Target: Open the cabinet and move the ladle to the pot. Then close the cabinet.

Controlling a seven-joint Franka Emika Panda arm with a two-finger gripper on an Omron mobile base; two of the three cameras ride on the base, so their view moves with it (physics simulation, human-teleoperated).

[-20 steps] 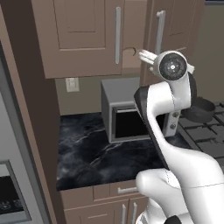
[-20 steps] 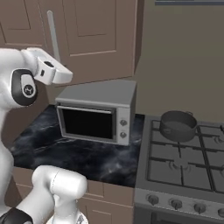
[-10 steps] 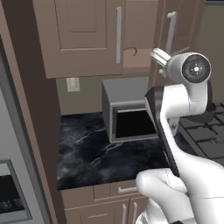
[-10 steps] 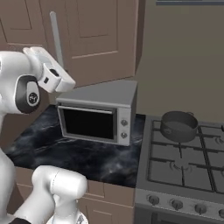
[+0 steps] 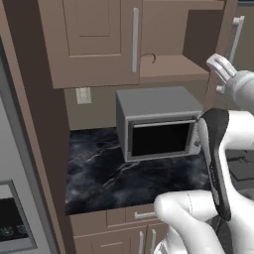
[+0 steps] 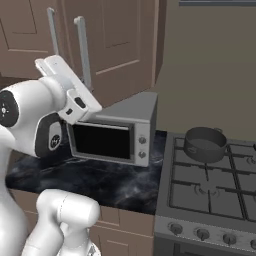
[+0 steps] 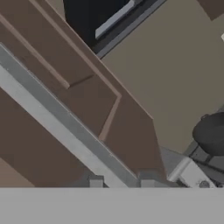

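The cabinet's left door (image 5: 94, 39) is closed, and its right door (image 5: 218, 34) stands swung out. On the bare shelf inside lies the small brown ladle (image 5: 149, 58). My gripper (image 5: 224, 68) is at the lower end of the open door's long silver handle (image 5: 237, 37). In the hand view that handle (image 7: 57, 127) runs diagonally down between my finger tips, and the gripper (image 7: 121, 183) is shut on it. The dark pot (image 6: 205, 144) sits on the stove's back left burner, and it also shows at the hand view's right edge as the pot (image 7: 214, 131).
A grey toaster oven (image 5: 158, 131) stands on the black marble counter (image 5: 99, 173) right under the cabinet. The stove (image 6: 210, 195) adjoins the counter on the right. A tall brown panel and an appliance (image 5: 15, 218) bound the left side. My own arm fills the lower right of the left base view.
The cabinet's right door has swung open, drawn by my gripper on its handle. The hand moved right and toward the base. More of the shelf has come into sight.
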